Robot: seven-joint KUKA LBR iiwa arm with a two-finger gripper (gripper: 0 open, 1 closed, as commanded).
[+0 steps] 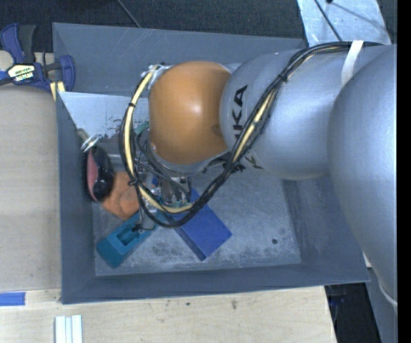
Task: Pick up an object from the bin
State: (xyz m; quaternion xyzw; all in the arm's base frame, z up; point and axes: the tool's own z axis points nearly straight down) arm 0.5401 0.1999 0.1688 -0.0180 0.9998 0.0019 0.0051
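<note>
tool (164, 194) beside orange lump (121, 200); blue block (206, 236) near

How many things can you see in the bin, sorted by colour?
Orange: 1, rounded lump
Teal: 1, blocky piece
Dark blue: 1, flat slab
Pink and black: 1, oval thing
Total: 4 in view; the arm could be covering others.

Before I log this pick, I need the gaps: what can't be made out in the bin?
Camera view:
1. Bin middle: covered by the arm and its orange cover.
2. Dark blue block: upper end under the cables.
3. Orange lump: right side under those cables, kind unclear.
</note>
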